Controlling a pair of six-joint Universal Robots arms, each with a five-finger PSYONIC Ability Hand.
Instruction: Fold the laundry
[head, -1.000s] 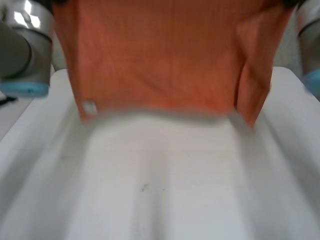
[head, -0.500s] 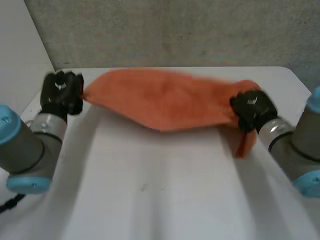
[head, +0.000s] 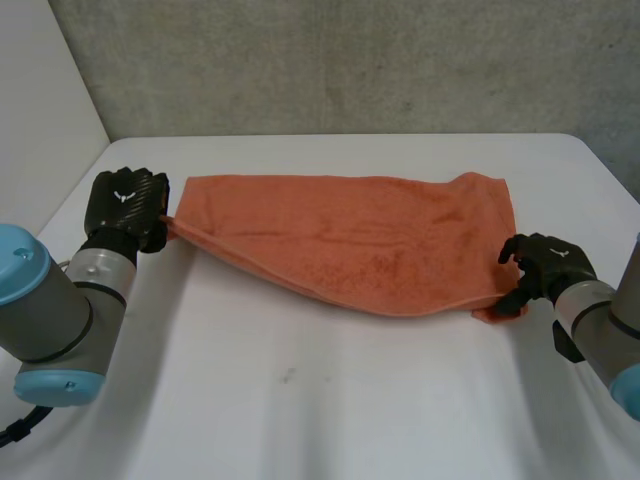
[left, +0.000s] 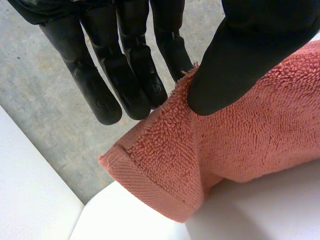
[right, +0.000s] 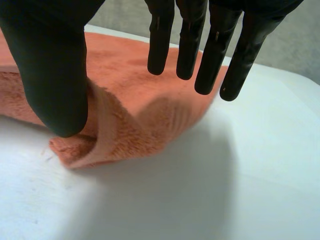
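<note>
The orange towel (head: 360, 240) is lying stretched across the middle of the white desk (head: 300, 400), running from one hand to the other. Over on the left, the left hand (head: 125, 205) is sitting at the towel's left end, and the cloth is drawing to a narrow point right where it is meeting that hand. From the left wrist view, the thumb (left: 235, 55) is pressing down on the terry surface while the straight fingers (left: 125, 65) are backing it from the other side, so this hand is pinching the towel just inside its hemmed corner, and the corner itself is poking out past the fingertips.

Now to the right: the right hand (head: 545, 265) is resting at the near right corner of the towel, low against the desk. In its own wrist view the thumb (right: 55, 65) is touching a bunched fold of the corner, while the fingers (right: 212, 55) are reaching out straight and spread, hovering apart from the cloth. That hand is released, not gripping. The towel's far edge is lying straight, and its near edge is sagging in a curve between the two hands.
</note>
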